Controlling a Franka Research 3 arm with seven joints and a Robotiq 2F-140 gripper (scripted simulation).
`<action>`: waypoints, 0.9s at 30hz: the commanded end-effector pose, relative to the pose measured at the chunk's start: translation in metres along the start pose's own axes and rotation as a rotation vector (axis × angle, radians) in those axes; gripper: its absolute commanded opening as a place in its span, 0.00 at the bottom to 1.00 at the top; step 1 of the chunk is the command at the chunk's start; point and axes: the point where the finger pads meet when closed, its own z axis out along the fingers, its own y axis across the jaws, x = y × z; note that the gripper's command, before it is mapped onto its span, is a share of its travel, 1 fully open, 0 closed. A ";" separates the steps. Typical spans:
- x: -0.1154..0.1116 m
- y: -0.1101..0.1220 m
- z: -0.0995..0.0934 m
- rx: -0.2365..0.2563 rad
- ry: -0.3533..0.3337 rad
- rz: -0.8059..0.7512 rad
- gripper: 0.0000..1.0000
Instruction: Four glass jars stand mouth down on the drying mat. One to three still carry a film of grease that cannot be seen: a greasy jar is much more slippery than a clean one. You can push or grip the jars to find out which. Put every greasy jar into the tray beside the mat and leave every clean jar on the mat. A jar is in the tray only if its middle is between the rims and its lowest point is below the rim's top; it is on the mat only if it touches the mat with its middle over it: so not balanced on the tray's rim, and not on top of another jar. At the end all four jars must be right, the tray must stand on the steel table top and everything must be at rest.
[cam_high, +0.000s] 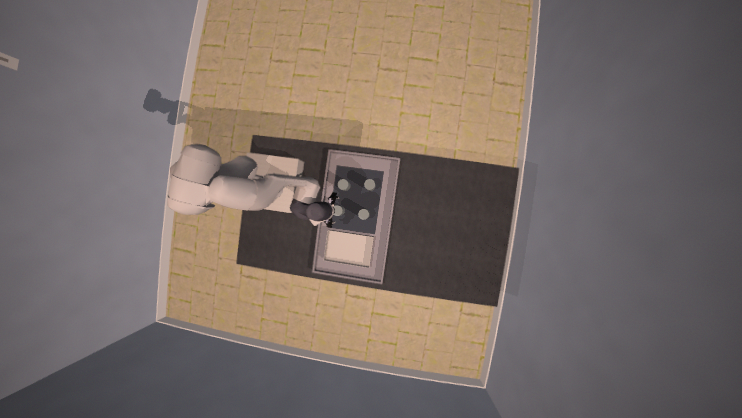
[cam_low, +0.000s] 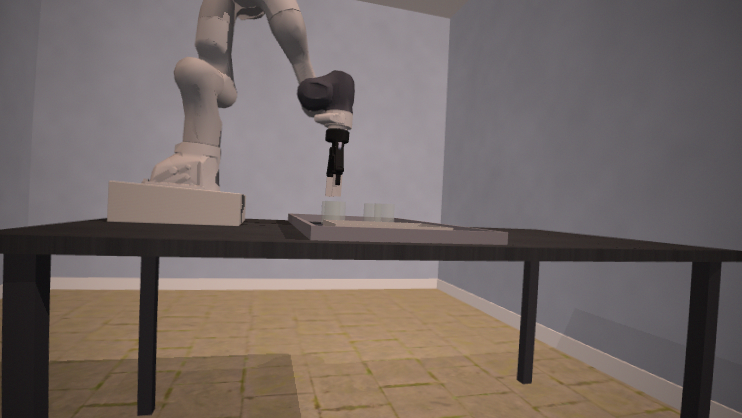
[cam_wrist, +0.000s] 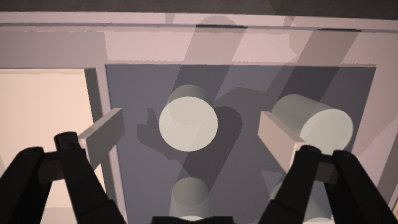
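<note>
Altogether four jars (cam_high: 343, 184) on one mat (cam_high: 380, 199), hand (cam_wrist: 192, 137) wide.

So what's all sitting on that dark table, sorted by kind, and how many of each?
Glass jars: 4
Drying mat: 1
Tray: 1
Robot arm with open tool: 1
Total: 7

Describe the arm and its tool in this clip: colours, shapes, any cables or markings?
The arm has smooth, rounded off-white links on a pale rectangular base block. Its last wrist link is dark grey and bulbous. The tool has black jointed linkages ending in pale, flat rectangular pads. No cables or markings show.
</note>
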 end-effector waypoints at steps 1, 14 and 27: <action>-0.009 -0.004 -0.001 0.007 -0.030 -0.021 1.00; -0.010 -0.004 0.003 0.007 -0.030 -0.021 1.00; -0.010 -0.004 0.025 0.007 -0.030 -0.021 1.00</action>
